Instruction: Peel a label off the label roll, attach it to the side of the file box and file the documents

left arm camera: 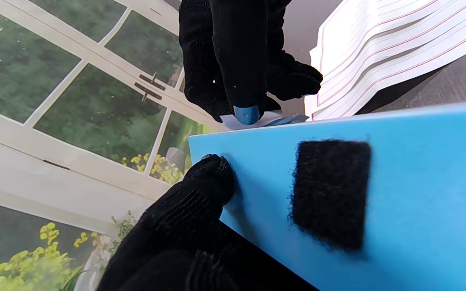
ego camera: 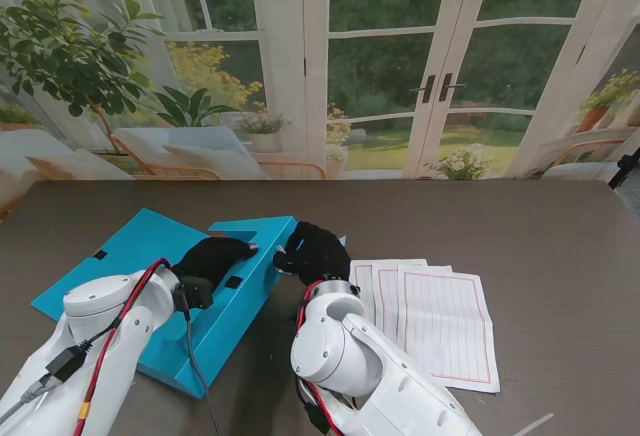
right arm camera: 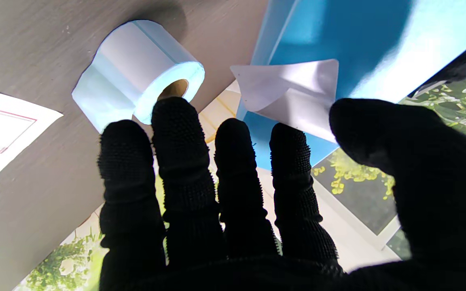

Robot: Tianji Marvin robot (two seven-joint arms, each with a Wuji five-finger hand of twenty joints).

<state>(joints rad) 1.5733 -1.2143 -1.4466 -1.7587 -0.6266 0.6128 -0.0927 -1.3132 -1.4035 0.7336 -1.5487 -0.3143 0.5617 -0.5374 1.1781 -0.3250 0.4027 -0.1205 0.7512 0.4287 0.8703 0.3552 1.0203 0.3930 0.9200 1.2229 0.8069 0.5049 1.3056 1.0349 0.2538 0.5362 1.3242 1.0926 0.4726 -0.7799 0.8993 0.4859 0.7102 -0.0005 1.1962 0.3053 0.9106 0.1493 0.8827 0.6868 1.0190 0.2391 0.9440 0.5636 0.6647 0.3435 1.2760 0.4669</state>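
White label (right arm camera: 293,91) pinched by right hand (ego camera: 315,249) at blue file box (ego camera: 240,301) edge; left hand (ego camera: 215,256) fingers (left arm camera: 206,182) gripped box; label roll (right arm camera: 136,70) on table (ego camera: 550,226).

Dark grey-brown table (ego camera: 560,246) w/ a faint wood grain, mostly bare on the right side. Behind it there's a backdrop (ego camera: 380,66) w/ white french doors, dark handles in the middle, green garden beyond. Leafy plant (ego camera: 60,46) far left, lounge chairs (ego camera: 190,151) & yellow flowers (ego camera: 205,71) too.
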